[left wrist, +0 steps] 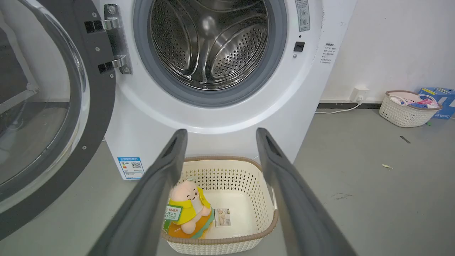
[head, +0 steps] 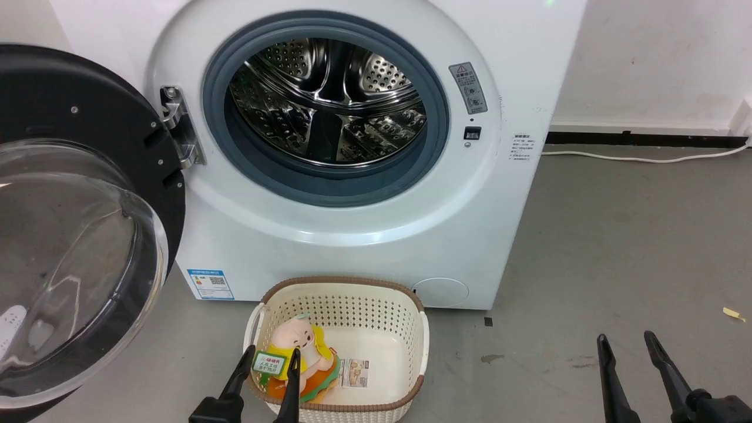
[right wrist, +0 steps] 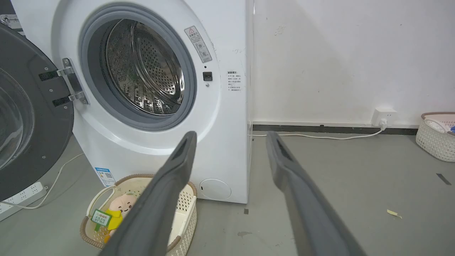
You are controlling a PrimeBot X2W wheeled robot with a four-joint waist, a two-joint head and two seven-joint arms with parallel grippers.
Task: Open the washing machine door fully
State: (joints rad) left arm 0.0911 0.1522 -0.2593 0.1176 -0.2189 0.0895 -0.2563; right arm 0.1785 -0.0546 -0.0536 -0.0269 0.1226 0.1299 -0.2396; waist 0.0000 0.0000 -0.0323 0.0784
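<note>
The washing machine [head: 352, 241] [left wrist: 209, 121] [right wrist: 227, 117] is a big white box with its steel drum [head: 326, 100] exposed. The washing machine door [head: 76, 223] [left wrist: 46, 106] [right wrist: 28, 117] hangs swung wide to the left on its metal hinge [head: 182, 126], glass bowl facing me. My left gripper [head: 273, 357] [left wrist: 220, 133] is open, low over the cream basket, touching nothing. My right gripper [head: 625, 342] [right wrist: 231, 137] is open above bare floor at the lower right, well clear of the door.
A cream perforated basket [head: 405, 311] holding a plush toy [head: 299, 352] stands on the floor against the machine's front. A white cable [head: 646, 157] runs along the wall. Another basket [left wrist: 405, 110] and a blue box [left wrist: 440, 99] sit at the far right. A power strip [right wrist: 17, 199] lies under the door.
</note>
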